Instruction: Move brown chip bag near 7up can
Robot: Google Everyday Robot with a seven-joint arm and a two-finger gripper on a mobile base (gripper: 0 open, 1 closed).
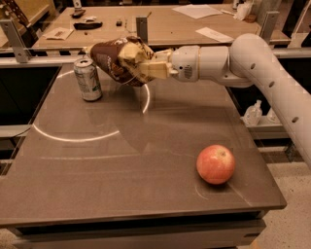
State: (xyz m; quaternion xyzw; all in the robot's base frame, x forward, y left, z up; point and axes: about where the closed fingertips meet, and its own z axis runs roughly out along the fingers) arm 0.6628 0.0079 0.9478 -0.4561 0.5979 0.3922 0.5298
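In the camera view the gripper [133, 63], reaching in from the right over the far part of the counter [112, 165], has its fingers [130, 52] closed around the brown chip bag [108, 59], just right of the upright 7up can [88, 79], well apart from an apple [215, 164].

We logged this as a robotics lab or workshop, not a home. A white robot arm [257, 63] reached in from the right over a plain grey-brown test table [121, 160]. Its gripper [130, 57] hung above the table's far edge, clamped on the brown chip bag [108, 59] close to the 7up can [88, 80]. An apple [215, 164] sat alone near the front right corner, so the props were sparse. Behind stood a long workbench [160, 24] with loose papers [197, 10] and small dark items [87, 23]. Metal posts [142, 29] rose between the tables. Speckled hard floor [291, 214] showed at right.
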